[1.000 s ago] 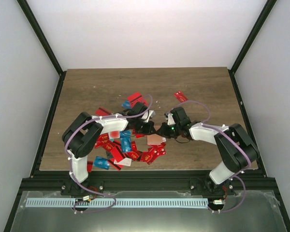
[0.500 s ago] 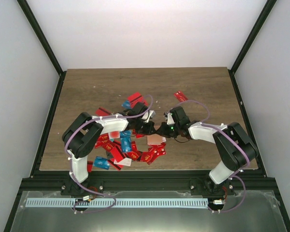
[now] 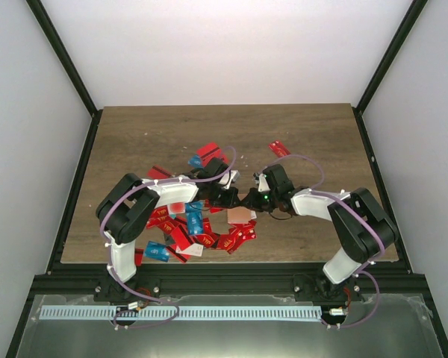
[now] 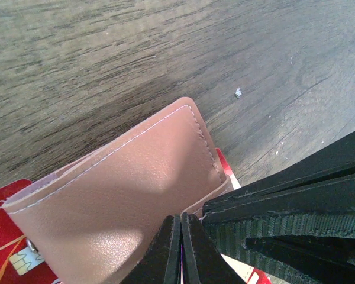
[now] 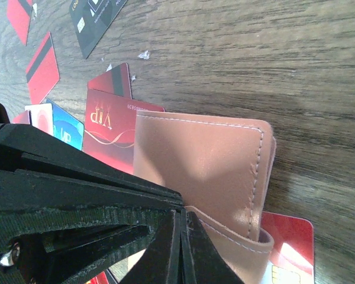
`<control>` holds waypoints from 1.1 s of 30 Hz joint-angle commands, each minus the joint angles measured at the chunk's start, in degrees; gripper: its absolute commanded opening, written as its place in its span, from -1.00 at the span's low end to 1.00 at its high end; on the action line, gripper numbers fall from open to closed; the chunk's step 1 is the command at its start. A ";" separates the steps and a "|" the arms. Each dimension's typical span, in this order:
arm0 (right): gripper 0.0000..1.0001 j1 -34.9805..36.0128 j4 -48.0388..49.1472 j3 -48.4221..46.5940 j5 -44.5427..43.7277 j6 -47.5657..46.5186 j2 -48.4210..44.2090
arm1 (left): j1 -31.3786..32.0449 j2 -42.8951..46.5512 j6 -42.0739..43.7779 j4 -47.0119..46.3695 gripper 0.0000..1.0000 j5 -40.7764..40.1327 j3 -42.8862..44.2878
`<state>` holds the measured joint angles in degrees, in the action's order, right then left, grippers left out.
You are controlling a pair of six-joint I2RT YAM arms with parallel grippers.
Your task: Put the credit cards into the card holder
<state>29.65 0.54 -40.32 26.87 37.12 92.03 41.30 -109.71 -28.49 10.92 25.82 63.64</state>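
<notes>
The left end effector (image 4: pixel 181 218) has its two fingers pressed together on the pocket's lip at the middle of the card holder (image 4: pixel 136 183), with a thin pale line of material showing between them. The right end effector (image 5: pixel 181 214) is likewise closed, and the holder's lower lip curls out from right at its fingertips, so it appears to pinch that layer. The two meet tip to tip over the holder, which sits at the near-centre of the worktop (image 3: pixel 164 134), just right of the main heap of credit cards (image 3: pixel 187 227).

A red VIP card (image 5: pixel 109 130) lies partly under the holder's left edge, and another red card pokes out beneath its open end. A dark grey card (image 5: pixel 97 18) lies further off.

Bare wood stretches beyond the holder toward the far edge and along the right side. A lone red card (image 3: pixel 279 148) sits there, apart from the heap.
</notes>
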 commanded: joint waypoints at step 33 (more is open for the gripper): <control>-0.99 3.60 -20.56 -8.85 -14.94 -7.51 -3.92 | 1.21 -1.30 0.54 1.56 -0.92 -0.58 1.32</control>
<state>32.12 -17.80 -46.15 14.31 30.44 87.13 41.78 -109.78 -28.29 11.68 25.56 64.18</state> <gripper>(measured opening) 0.014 0.040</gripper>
